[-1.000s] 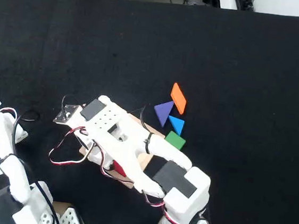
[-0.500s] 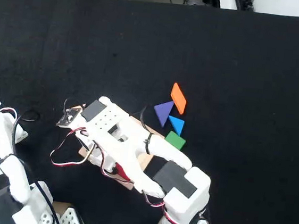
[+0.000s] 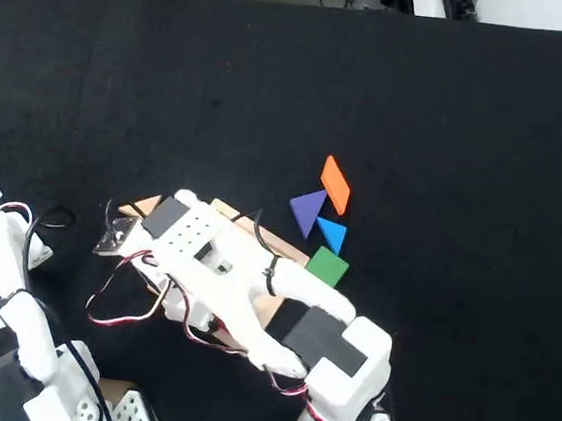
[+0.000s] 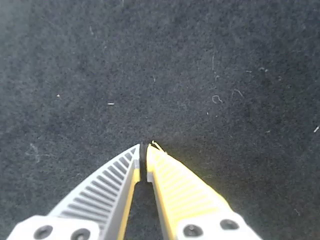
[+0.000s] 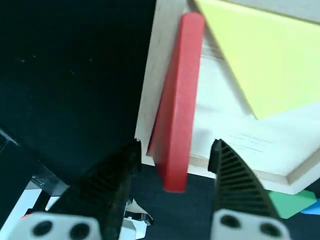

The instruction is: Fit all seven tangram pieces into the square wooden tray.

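Right hand [image 5: 175, 147] stands open astride the tilted red flat piece [image 5: 180, 90] at the square wooden tray [image 5: 150, 75] rim, gripping nothing. Green square piece [image 3: 327, 267] lies at the tray's 3 o'clock. Left hand [image 4: 145, 148] is closed, empty.

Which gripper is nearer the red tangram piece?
Right. The right gripper sits open astride the red piece at the edge of the wooden tray; the left gripper is shut over bare black cloth, away from it.

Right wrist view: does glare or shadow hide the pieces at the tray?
Right wrist view: no, the red piece and yellow triangle are clearly lit against the pale tray. High view: the black cloth shows no glare.
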{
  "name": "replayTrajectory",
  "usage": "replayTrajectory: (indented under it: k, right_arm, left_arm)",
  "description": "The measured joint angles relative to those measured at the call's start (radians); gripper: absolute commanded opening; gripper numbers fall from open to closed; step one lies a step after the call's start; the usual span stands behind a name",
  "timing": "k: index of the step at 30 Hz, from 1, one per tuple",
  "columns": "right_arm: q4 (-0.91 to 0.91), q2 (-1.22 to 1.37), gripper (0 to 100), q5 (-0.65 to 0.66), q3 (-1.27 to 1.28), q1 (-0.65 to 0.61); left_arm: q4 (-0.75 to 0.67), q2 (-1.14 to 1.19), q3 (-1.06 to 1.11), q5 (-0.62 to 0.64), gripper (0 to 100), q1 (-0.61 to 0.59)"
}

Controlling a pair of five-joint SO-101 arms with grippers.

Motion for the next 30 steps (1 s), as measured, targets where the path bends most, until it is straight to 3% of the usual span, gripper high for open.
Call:
replayTrajectory:
  k: [10, 16, 20, 22, 30]
  right_arm:
    - [-0.003, -0.143, 23.0, 0.006, 0.000, 0.084]
    - [-0.092, -0.143, 22.7, 0.044, 0.046, 0.095]
    - [-0.071, -0.150, 11.2, 0.068, 0.046, 0.115]
    - [-0.077, -0.192, 0.8, 0.075, 0.051, 0.157]
    - [-0.285, -0.158, 2.1, 0.114, 0.064, 0.422]
  left_arm:
    - [0.000, 0.000, 0.000, 0.000, 3, 0.000]
    - [0.000, 0.000, 0.000, 0.000, 3, 0.000]
    - [0.000, 0.000, 0.000, 0.000, 3, 0.000]
    - [0.000, 0.000, 0.000, 0.000, 3, 0.000]
    - [0.000, 0.000, 0.000, 0.000, 3, 0.000]
